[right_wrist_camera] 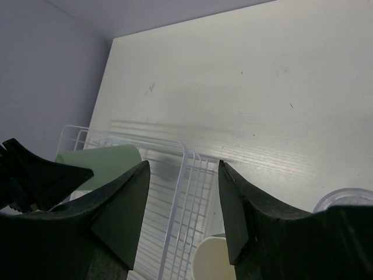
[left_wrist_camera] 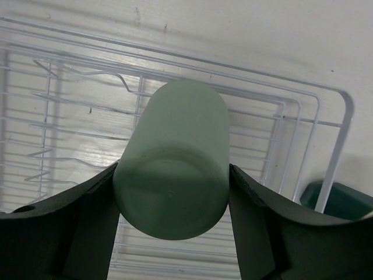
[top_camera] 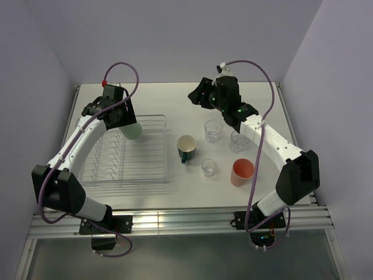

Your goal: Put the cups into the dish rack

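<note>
Left tool [left_wrist_camera: 172, 181]: holds pale green tumbler [left_wrist_camera: 180, 128] mouth-down, probably for draining; silvery wire dish rack [top_camera: 165, 151] beneath.
Right tool [right_wrist_camera: 183, 166]: wide, empty.

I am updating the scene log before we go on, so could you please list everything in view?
dish rack: one, silvery wire, left part of the table
pale green tumbler: one, pale green, held over the rack's far end
dark teal mug: one, teal with cream inside, upright just right of the rack
clear glasses: three, clear, upright right of the mug
salmon-pink tumbler: one, salmon pink, upright, nearest of the cups on the right
table: one, white
left gripper: one, black, closed on the pale green tumbler
right gripper: one, black, open and empty, above the table's far middle
</note>
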`<state>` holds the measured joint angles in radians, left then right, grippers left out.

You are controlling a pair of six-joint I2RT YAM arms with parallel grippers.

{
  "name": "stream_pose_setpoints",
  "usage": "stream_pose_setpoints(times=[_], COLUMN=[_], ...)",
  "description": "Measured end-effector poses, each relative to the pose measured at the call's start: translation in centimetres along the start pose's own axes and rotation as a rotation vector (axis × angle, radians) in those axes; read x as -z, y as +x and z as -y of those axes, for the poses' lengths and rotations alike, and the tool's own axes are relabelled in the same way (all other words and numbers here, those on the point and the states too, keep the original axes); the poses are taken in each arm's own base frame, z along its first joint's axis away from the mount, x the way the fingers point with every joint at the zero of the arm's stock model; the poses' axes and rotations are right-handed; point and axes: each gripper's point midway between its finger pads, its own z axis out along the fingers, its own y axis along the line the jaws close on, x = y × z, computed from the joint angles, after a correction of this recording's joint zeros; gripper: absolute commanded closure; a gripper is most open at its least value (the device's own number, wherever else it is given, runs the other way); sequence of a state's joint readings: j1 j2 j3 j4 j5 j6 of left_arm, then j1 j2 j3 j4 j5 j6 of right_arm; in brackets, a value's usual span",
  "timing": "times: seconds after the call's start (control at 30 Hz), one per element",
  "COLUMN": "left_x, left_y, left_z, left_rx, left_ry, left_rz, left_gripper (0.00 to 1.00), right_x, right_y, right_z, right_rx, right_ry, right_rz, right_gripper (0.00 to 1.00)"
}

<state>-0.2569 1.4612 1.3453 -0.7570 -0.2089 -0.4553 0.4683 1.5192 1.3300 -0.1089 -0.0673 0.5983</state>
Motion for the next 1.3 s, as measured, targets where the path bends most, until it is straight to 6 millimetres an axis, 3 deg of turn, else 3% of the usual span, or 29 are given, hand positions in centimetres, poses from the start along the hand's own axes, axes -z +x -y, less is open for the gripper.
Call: stream_pose_setpoints(times=[0.47,0.93,1.03,1.13,1.3], left_x=[-3.1,-4.7,-4.8,-4.9,-5.2], left_y=[1.2,1.9,2.0,2.1,2.1], left_z=[-0.9,-1.0,-1.1,-1.2,-1.2], left_rx=[-0.064,-0.088,-0.089,-0.09,-0.091], left_ry=[-0.125,-0.166,-0.171,-0.174,-0.178], left_rz=[-0.071,-0.117,-0.119,-0.122,-0.124], left_gripper=[1.0,0.99,0.96,0.82,0.5], right_x=[-0.6,-0.7,-0.7,-0.7,-0.7], right_y=[0.7,0.9,0.9,0.9,0.9], right_z=[0.6,0.8,0.8,0.8,0.8], right_rx=[0.018,0.019,0.019,0.019,0.019], right_ry=[0.02,0.023,0.023,0.023,0.023], right_rz=[-0.027,-0.032,-0.033,-0.032,-0.032], right_gripper=[0.42,0.42,0.42,0.42,0.41])
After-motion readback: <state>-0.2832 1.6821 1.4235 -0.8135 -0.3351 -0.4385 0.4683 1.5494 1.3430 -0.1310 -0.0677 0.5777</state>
